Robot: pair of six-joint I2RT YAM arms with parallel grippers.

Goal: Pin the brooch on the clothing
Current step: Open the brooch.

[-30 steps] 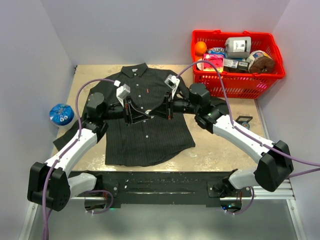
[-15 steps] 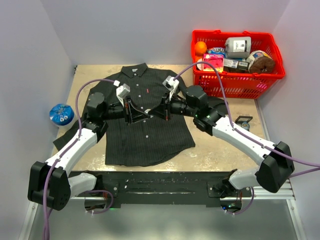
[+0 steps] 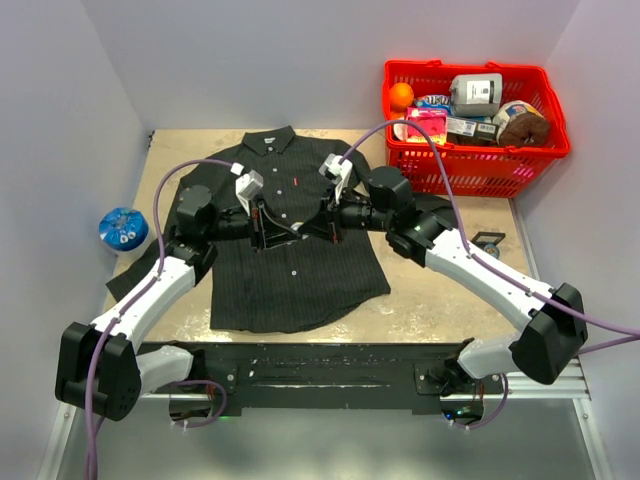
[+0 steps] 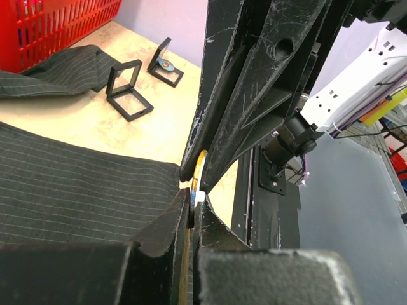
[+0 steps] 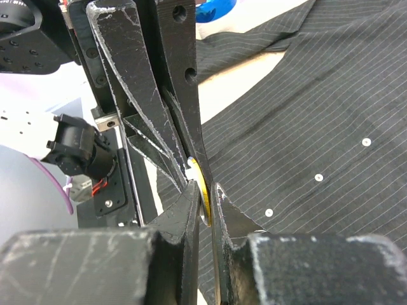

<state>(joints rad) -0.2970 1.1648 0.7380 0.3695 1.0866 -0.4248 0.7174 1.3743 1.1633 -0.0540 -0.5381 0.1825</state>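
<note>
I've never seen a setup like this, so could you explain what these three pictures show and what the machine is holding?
These are two robot arms bolted at the near edge of a table. One picture looks down from above; the other two come from cameras on each wrist. A dark pinstriped shirt lies spread on it, with a red basket of groceries nearby. Over the shirt the left gripper and right gripper meet, both apparently pinched on a small yellow brooch.

The tan table [image 3: 400,300] is mostly taken up by the dark pinstriped shirt [image 3: 290,285], spread flat. A red basket [image 3: 470,170] is parked at the far right corner. Two little black frames [image 4: 129,91] are laid by a sleeve, and a blue round thing [image 3: 123,228] is seen at the left edge.
</note>
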